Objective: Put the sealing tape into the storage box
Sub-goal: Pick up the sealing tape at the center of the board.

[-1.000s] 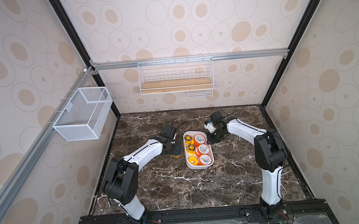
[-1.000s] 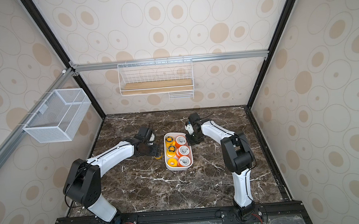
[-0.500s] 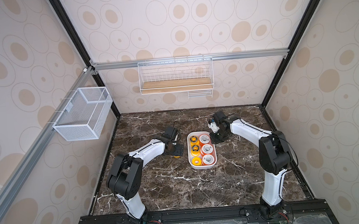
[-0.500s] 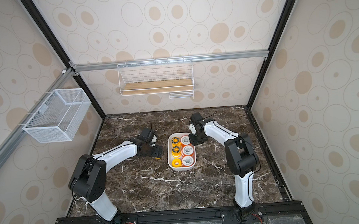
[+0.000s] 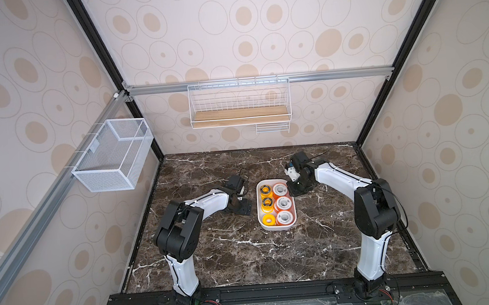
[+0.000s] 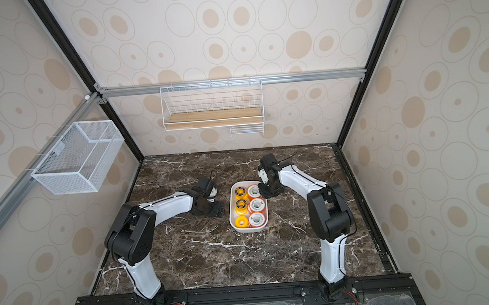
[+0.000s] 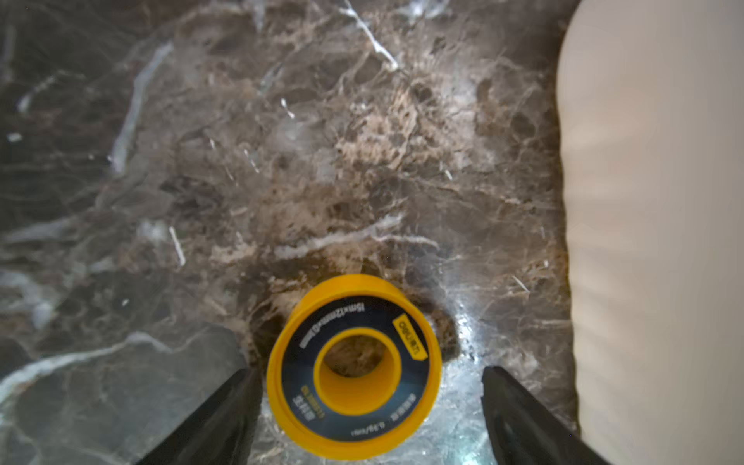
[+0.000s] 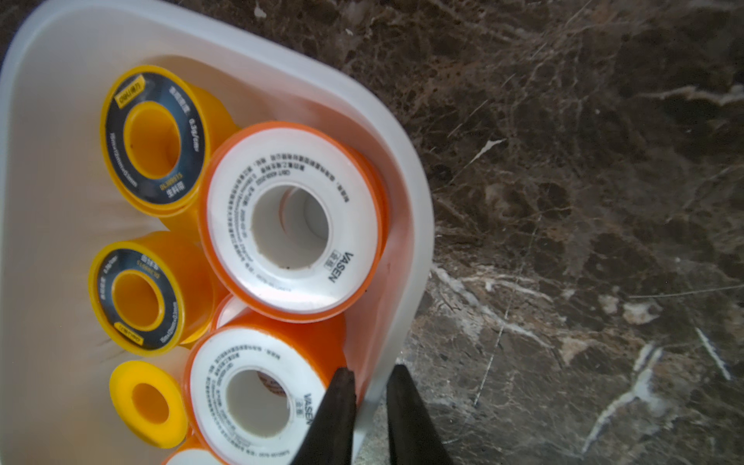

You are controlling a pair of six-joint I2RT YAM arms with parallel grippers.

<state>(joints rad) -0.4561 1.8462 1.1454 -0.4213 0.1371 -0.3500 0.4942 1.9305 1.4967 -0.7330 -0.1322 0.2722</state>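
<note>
Storage box (image 5: pixel 278 228) has slid slightly toward the right arm since a second ago. Left arm has swung in over the loose spool (image 7: pixel 296 378), which showed in the top views half a second back and is now hidden under the wrist.

Left jaws: spread, straddling the loose spool, low to the surface (image 5: pixel 244 256). One tip is almost touching the flange and the other is well clear. No grip yet.

Right jaws: pressed together on the box's long wall near its far corner, one tip inside and one outside. Looks like they're pinning the box.

Loose spool lies flat, black ring face up, just beside the box's left long wall but not touching it. Box sits mid-surface, a bit toward the far edge, with six boxed spools (image 5: pixel 284 205) showing on top.

Handling, my read: light rigid plastic with smooth flanges, so likely slippery. It won't crush. Take it across the outer diameter, tips right down at the surface because it's thin. Centre first, or the near tip may shove it sideways. Box is nearly full, and the plain yellow corner looks lowest.
</note>
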